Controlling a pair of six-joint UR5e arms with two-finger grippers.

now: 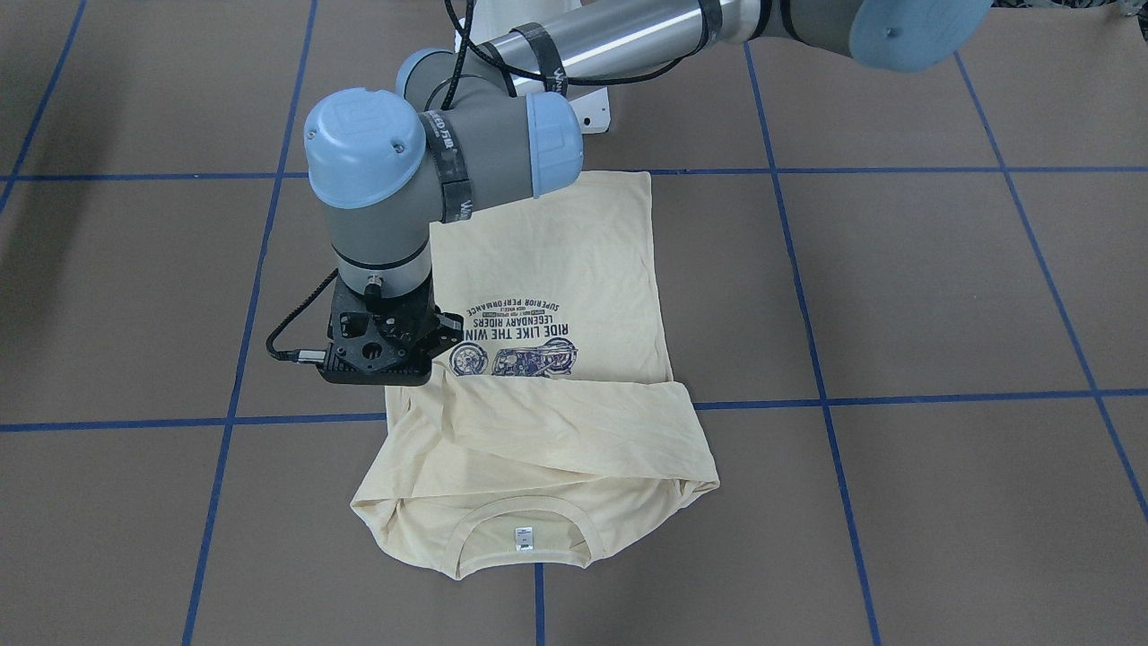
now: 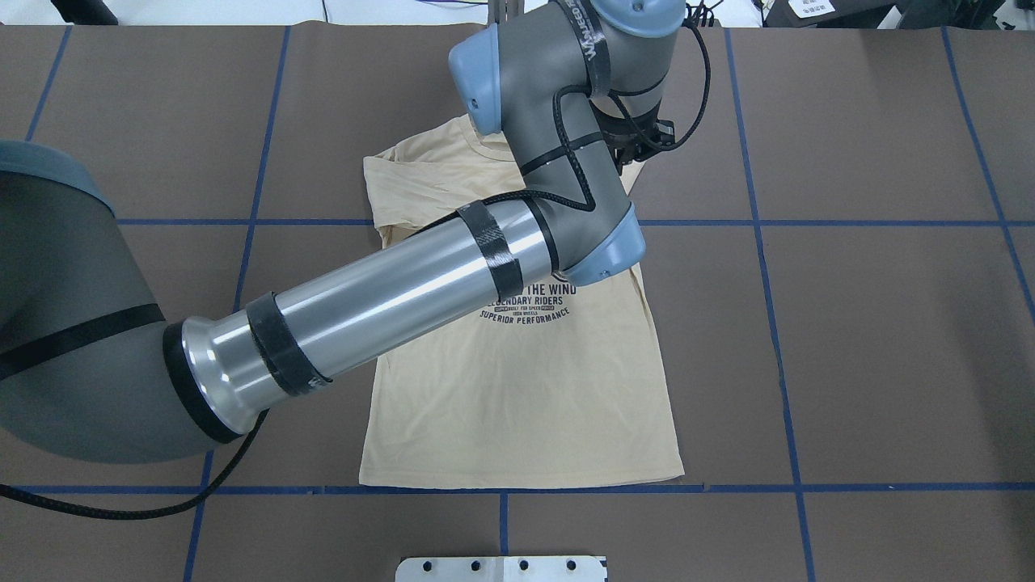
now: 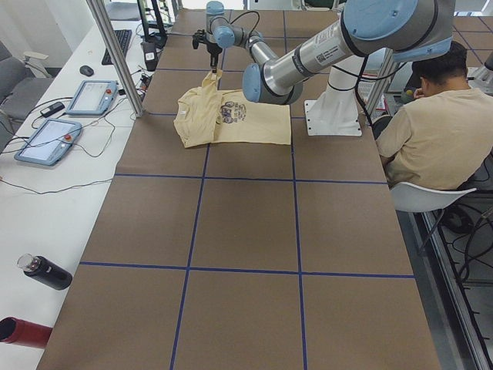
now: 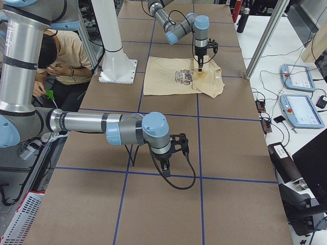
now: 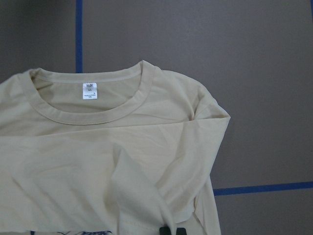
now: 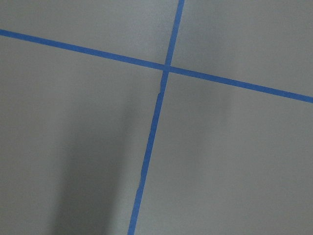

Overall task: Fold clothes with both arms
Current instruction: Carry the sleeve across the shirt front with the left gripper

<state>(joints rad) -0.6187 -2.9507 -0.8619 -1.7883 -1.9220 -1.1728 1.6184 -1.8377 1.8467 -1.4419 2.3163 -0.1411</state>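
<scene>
My left gripper (image 5: 173, 230), tips cut off at frame edge, pinches a raised shirt (image 1: 556, 260) fold; right gripper (image 4: 165, 168) empty; whether open or closed, cannot tell.

A robotics lab — teach pendants (image 3: 48, 141), taped-grid table (image 3: 246, 223).

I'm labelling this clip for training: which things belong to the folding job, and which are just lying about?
Job: T-shirt; left gripper, pinching its fabric; right gripper, away from it.
Lying about: nearer pendant; farther pendant; black bottle; red bottle; keyboard; mouse.
</scene>
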